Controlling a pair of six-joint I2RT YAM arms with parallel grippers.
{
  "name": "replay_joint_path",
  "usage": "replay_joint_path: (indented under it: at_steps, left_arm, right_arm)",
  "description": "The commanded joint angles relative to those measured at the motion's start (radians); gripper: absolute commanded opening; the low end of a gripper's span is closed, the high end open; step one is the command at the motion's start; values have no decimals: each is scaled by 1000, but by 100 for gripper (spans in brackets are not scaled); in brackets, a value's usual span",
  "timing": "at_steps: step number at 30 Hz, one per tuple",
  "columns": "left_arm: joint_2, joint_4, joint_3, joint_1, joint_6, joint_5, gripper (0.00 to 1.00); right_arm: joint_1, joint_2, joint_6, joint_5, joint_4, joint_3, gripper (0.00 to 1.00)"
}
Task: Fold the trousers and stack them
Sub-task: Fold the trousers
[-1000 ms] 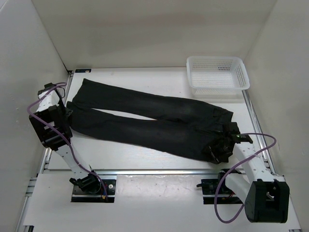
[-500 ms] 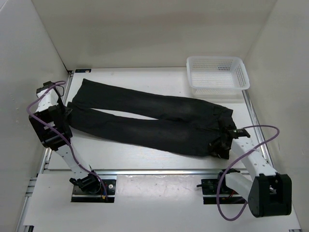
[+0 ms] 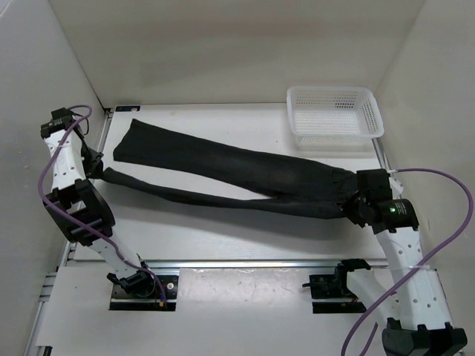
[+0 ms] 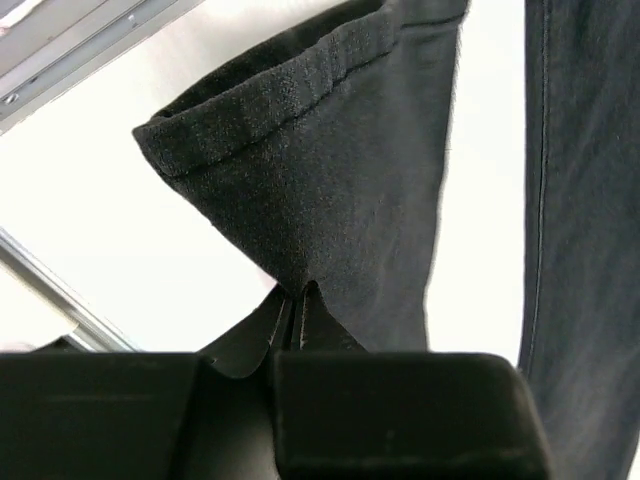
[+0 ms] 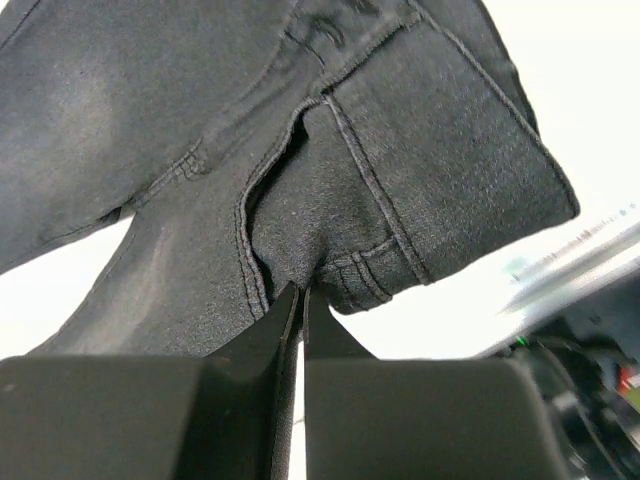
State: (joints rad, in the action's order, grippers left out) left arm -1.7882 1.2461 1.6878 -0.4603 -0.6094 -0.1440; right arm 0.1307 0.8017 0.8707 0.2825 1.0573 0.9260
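Top view: the trousers (image 3: 223, 159) stretch across the table (image 3: 223, 233) from upper left to centre right, with the far leg flat and the near leg drawn into a narrow strip. The left gripper (image 3: 104, 173), at the left edge, is clenched on the near leg's cuff. The right gripper (image 3: 349, 205), at centre right, is clenched on the waist end. The white mesh basket (image 3: 330, 88) sits apart at upper right. Left wrist view: the jaws pinch together at bottom centre on a fold of cuff (image 4: 260, 100), which fans up to its ribbed hem at upper left; the other leg runs down the right edge. Right wrist view: the jaws meet at bottom centre on seamed cloth near the waist (image 5: 440, 170) corner, beside pocket stitching. Judgement: the cloth is soft, light and limp, so it will sag and bunch between holds and may slip from a thin pinch. You should take hold at hems, seams or waistband, where the layers are thickest.
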Motion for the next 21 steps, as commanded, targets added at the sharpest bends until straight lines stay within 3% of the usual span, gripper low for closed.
replay_joint_path:
  at_steps: [1,5,10,21]
  left_arm:
    - [114,-8,-37,-17,13,-66,10]
    - [191,-17,-108,-58,46,-66,10]
    - [195,-17,-48,-11,57,-55,10]
    - [-172,35,461,166,26,-123,10]
  right_arm:
    - [-3,-54,-18,86,147,63,0]
    - [-3,-101,-7,72,225,88,0]
    - [-3,-124,-16,118,257,125,0]
    - [-13,163,-84,207,24,188,0]
